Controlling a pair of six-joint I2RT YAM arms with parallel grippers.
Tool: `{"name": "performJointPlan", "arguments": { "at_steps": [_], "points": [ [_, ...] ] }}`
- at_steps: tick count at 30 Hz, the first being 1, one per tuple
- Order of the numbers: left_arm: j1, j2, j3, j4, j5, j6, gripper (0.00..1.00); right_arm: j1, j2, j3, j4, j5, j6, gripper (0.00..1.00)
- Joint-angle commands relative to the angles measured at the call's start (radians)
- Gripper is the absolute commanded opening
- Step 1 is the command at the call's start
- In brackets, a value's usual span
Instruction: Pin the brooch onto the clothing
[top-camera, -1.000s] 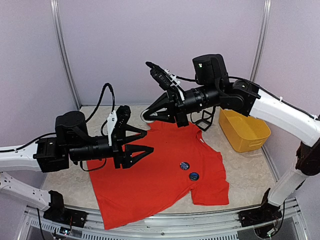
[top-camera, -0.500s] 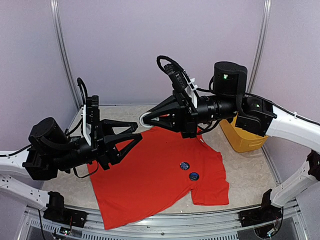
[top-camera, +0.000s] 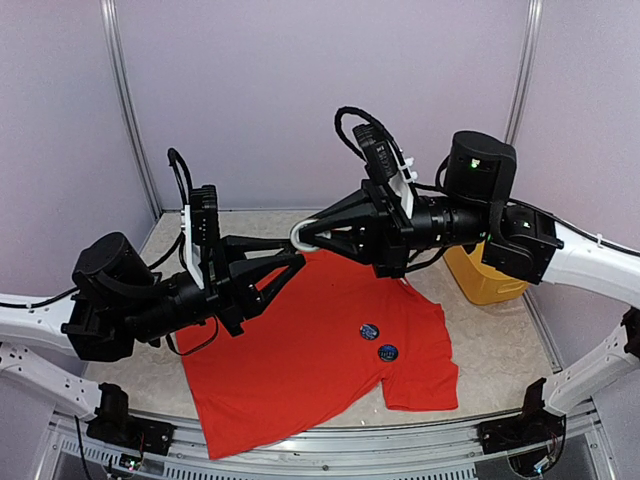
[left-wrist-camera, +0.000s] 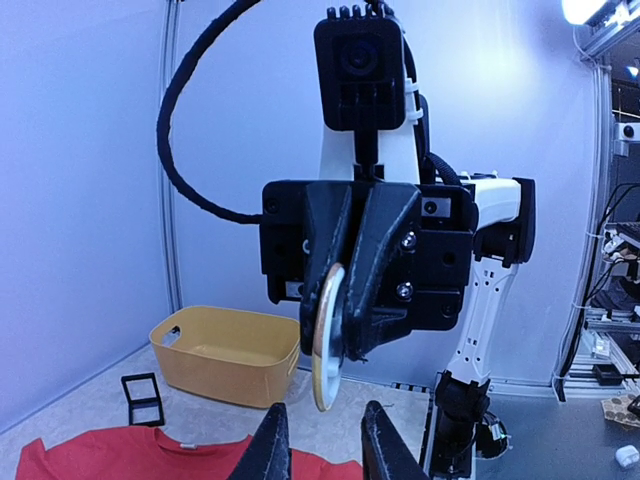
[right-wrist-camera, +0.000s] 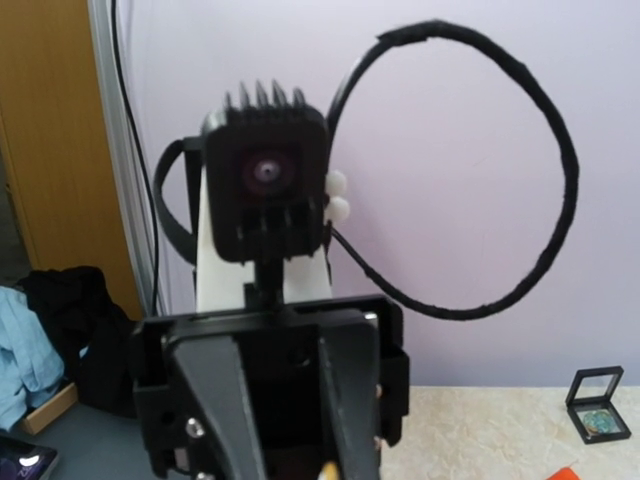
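The right gripper (top-camera: 308, 236) is clenched on the brooch (left-wrist-camera: 327, 340), which hangs in the air at centre frame of the top view. The disc sits edge-on to the left gripper (left-wrist-camera: 323, 412), with its long axis near upright. The left fingers stand slightly apart, grasping nothing, and their gap lines up with the disc's rim just below it, so a short rise would likely straddle it. The shirt (top-camera: 300, 360) lies flat, lower centre, well below both

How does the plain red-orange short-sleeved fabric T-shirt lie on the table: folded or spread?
Spread. The red-orange T-shirt lies open and flat, one short sleeve extended, no fold visible.
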Motion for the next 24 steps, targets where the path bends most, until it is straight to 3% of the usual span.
{"name": "performJointPlan", "arguments": {
  "at_steps": [1,5,11,15,19,24],
  "points": [
    [-0.007,0.031,0.054,0.056,0.021,0.038,0.24,0.013,-0.037,-0.022,0.049,0.008,0.013,0.0],
    [-0.007,0.057,0.073,0.052,0.022,0.045,0.22,0.015,-0.042,-0.023,0.044,0.009,0.008,0.0],
    [-0.007,0.071,0.077,0.07,0.027,0.043,0.0,0.014,-0.047,-0.032,0.04,0.012,0.005,0.0],
    [-0.007,0.072,0.069,0.086,0.032,0.033,0.0,0.014,-0.047,-0.036,0.033,0.022,-0.003,0.0],
    [-0.007,0.078,0.075,0.083,0.045,0.036,0.12,0.014,-0.044,-0.038,0.031,0.024,-0.006,0.0],
    [-0.006,0.082,0.075,0.084,0.045,0.048,0.08,0.015,-0.041,-0.034,0.027,0.027,-0.013,0.0]
  ]
}}
